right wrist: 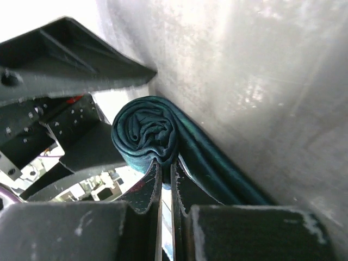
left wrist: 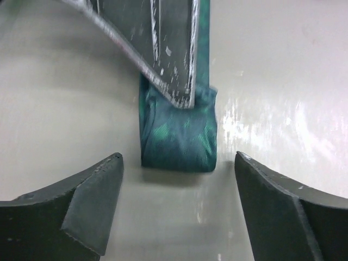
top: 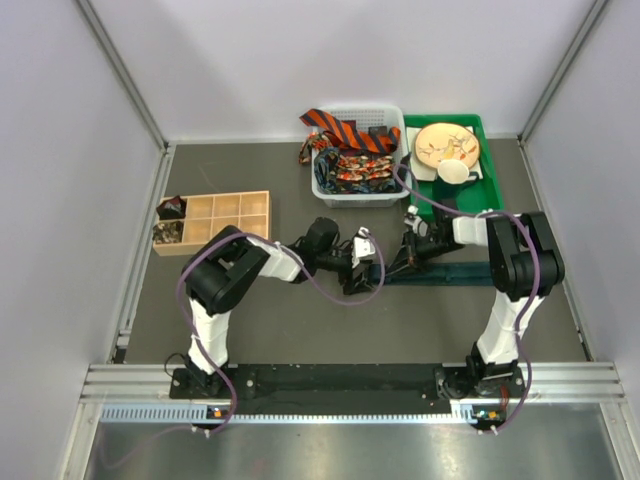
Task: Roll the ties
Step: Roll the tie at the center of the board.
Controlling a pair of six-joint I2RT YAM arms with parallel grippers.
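The teal tie [left wrist: 179, 141] is a woven, faintly shiny fabric with a paler green fleck. Its near end is wound into a soft, flattish coil, seen end-on as a loose spiral in the right wrist view [right wrist: 145, 131]. The unrolled rest runs off as a flat, narrow band along the table [top: 300, 330] toward the right arm's side.

The right gripper [right wrist: 166, 173] has its two scuffed dark metal fingers [left wrist: 174, 60] pressed together with only a slit between them. They meet at the edge of the coil and seem to nip a fold of it, though the view is too close to be sure how much cloth is caught.

The left gripper [left wrist: 178, 163] is spread wide and holds nothing. Its blunt, matte black fingertips [left wrist: 95, 196] stand either side of the coil, well off the fabric, with bare table between.

From above, both grippers meet mid-table. Open grey surface lies in front of them and to both sides.

Farther back are a white slotted plastic basket [top: 330, 190] heaped with an orange-and-black striped tie [top: 345, 128] and red patterned ties [top: 355, 172], and a green tray [top: 492, 175]. At the left edge sits a pale wooden divider box [top: 240, 215] — its left-hand cells hold dark bundles.
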